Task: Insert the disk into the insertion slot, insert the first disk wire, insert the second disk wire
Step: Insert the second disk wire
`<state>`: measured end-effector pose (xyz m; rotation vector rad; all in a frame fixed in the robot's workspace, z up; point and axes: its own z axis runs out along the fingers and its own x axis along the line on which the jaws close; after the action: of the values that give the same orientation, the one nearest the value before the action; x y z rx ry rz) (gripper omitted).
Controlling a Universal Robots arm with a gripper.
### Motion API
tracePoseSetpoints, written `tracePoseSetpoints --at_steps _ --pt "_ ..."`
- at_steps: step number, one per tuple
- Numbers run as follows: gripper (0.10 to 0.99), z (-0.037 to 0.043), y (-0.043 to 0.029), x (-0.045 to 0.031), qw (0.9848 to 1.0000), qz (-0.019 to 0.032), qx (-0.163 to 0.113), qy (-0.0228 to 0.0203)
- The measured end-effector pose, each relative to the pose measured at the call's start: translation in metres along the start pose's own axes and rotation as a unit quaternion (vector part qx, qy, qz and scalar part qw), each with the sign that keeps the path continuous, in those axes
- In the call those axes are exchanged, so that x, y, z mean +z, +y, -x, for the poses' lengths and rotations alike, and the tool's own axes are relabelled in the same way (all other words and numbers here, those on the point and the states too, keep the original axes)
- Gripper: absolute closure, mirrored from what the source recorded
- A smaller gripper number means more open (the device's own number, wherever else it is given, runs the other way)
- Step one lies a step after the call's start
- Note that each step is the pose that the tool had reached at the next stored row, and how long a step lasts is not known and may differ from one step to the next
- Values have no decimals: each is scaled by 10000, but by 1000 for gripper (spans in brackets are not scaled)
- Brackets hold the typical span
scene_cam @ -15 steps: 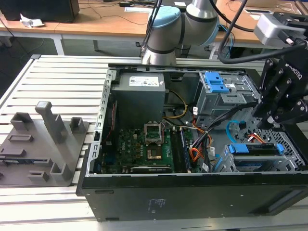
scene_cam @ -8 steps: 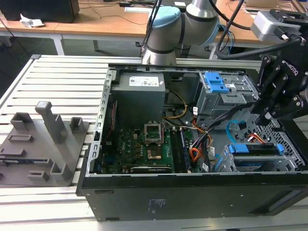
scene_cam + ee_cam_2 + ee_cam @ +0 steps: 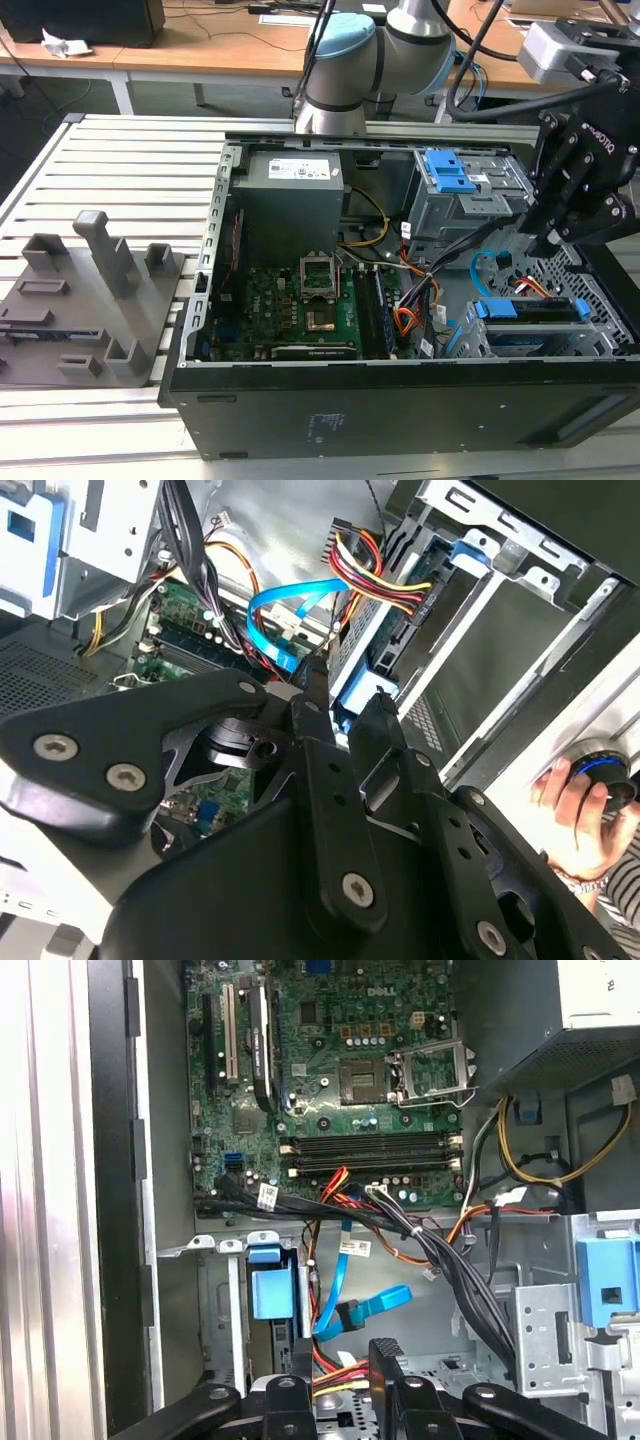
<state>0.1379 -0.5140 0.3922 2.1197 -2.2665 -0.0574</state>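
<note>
Two of three steps look done | disk (image 3: pixel 535 312) seated in insertion slot (image 3: pixel 600 347) | first disk wire (image 3: pixel 365 565) apparently plugged | second disk wire (image 3: pixel 385 1302) plug loose, just ahead of end effector (image 3: pixel 347 688) | fingers narrowly apart, empty

At the top of the exterior view, the arm (image 3: pixel 420 40) is silver-grey tubing with a light-blue joint cap (image 3: pixel 340 50) and black cables (image 3: pixel 500 113). The gripper (image 3: pixel 350 695) is matte black with white lettering, its jointed links carrying silver screws (image 3: pixel 357 888).
</note>
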Motion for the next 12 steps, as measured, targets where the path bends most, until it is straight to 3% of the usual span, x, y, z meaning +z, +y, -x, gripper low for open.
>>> tracePoseSetpoints --at_steps 3,12 --pt "725 0 0 0 9994 -1 -344 18" --pt "725 9 1 1 9994 -1 -351 19"
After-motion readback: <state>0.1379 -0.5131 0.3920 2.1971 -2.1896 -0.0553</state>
